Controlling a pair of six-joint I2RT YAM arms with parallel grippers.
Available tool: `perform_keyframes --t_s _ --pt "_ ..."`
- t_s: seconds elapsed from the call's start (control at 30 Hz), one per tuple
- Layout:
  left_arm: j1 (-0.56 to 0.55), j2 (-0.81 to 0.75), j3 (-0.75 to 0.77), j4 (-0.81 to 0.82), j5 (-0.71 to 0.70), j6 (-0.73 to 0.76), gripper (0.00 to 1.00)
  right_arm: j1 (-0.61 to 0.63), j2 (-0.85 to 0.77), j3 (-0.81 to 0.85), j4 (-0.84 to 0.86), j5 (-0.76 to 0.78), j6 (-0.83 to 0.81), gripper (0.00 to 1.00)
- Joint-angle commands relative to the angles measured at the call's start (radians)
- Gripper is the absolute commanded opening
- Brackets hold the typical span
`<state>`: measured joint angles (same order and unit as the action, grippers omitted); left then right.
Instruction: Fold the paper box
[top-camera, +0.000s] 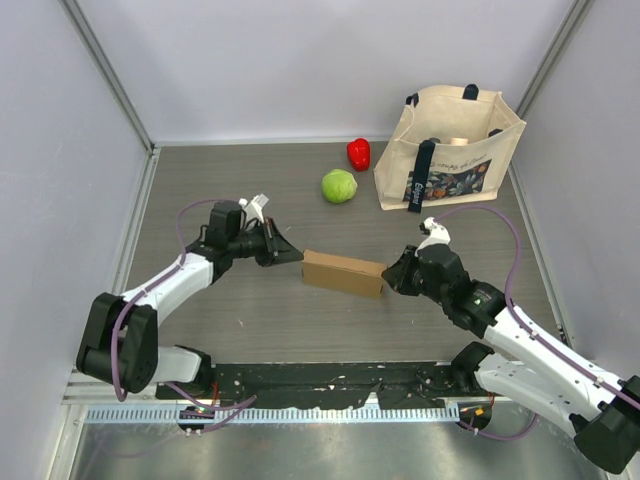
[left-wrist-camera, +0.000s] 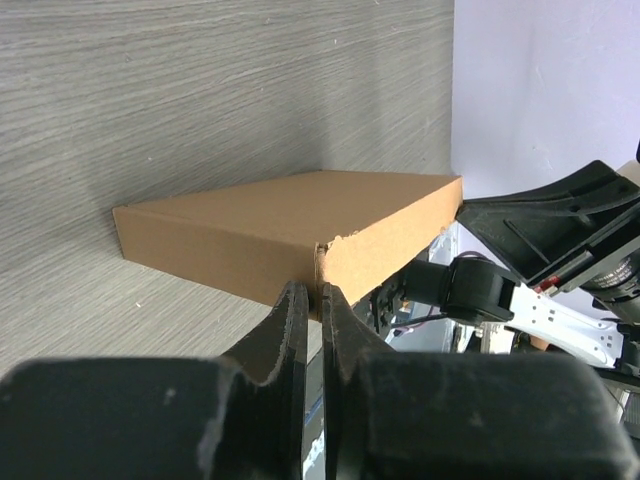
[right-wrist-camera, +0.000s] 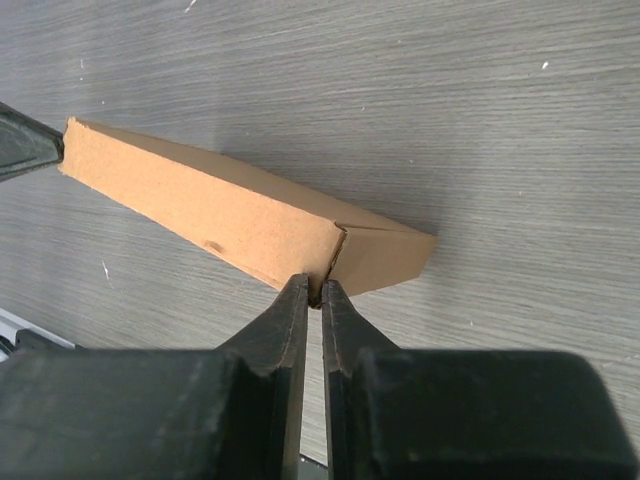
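Note:
The paper box (top-camera: 343, 272) is a closed brown cardboard box standing on edge on the grey table between my two grippers. My left gripper (top-camera: 297, 256) is shut, with its tips against the box's left end. In the left wrist view the tips (left-wrist-camera: 312, 292) meet the near corner seam of the box (left-wrist-camera: 290, 215). My right gripper (top-camera: 388, 279) is shut, with its tips against the box's right end. In the right wrist view the tips (right-wrist-camera: 314, 290) touch the corner seam of the box (right-wrist-camera: 220, 210). Both grippers pinch cardboard.
A beige tote bag (top-camera: 450, 150) stands at the back right. A green round vegetable (top-camera: 339, 186) and a red pepper (top-camera: 358, 153) lie behind the box. Grey walls close in the table on three sides.

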<state>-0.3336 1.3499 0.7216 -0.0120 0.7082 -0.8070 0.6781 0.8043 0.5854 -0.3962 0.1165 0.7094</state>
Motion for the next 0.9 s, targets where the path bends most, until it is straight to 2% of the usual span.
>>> perform_keyframes --t_s 0.0,0.17,0.27,0.37,0.47,0.57,0.67,0.7,0.87 --pt "-0.019 -0.001 -0.080 -0.157 -0.061 0.049 0.07 0.001 0.021 -0.079 -0.004 -0.103 -0.028 0.09" --pt "-0.019 -0.095 -0.113 -0.235 -0.085 0.055 0.11 0.003 0.015 -0.137 0.000 -0.236 0.013 0.14" --pt "-0.019 -0.152 -0.116 -0.302 -0.119 0.075 0.18 0.005 -0.017 -0.142 -0.051 -0.253 0.027 0.16" --pt "-0.019 -0.202 -0.110 -0.351 -0.138 0.084 0.29 0.003 -0.040 -0.115 -0.108 -0.252 0.022 0.19" --pt "-0.019 -0.260 -0.067 -0.414 -0.167 0.094 0.45 0.003 -0.051 -0.067 -0.147 -0.242 0.015 0.26" --pt "-0.019 -0.296 -0.010 -0.474 -0.190 0.107 0.51 0.003 -0.047 -0.024 -0.165 -0.216 -0.002 0.34" --pt "-0.019 -0.301 0.048 -0.532 -0.199 0.137 0.52 0.003 -0.034 0.002 -0.165 -0.186 -0.016 0.41" --pt "-0.019 -0.296 0.062 -0.537 -0.207 0.140 0.56 0.003 -0.022 0.004 -0.161 -0.179 -0.018 0.43" --pt "-0.019 -0.212 0.061 -0.435 -0.188 0.124 0.63 0.001 0.058 0.005 -0.078 -0.101 -0.030 0.47"
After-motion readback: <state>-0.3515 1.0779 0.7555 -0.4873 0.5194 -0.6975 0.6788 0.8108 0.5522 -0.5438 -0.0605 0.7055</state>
